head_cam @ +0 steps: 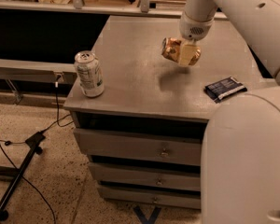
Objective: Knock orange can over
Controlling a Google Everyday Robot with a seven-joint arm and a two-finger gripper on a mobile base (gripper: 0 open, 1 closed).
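Gripper [185,55] hangs over mid-right of cabinet [130,73] top, opening around orange can [170,49]. Can off the surface, tipped on its side, silver end pointing left, shadow [173,79] on the top just below it. White can [89,73] upright near front-left corner, well apart from gripper. Dark packet [225,88] flat near right edge. Three drawers [144,148] closed. Cable [51,125] trails on floor at left
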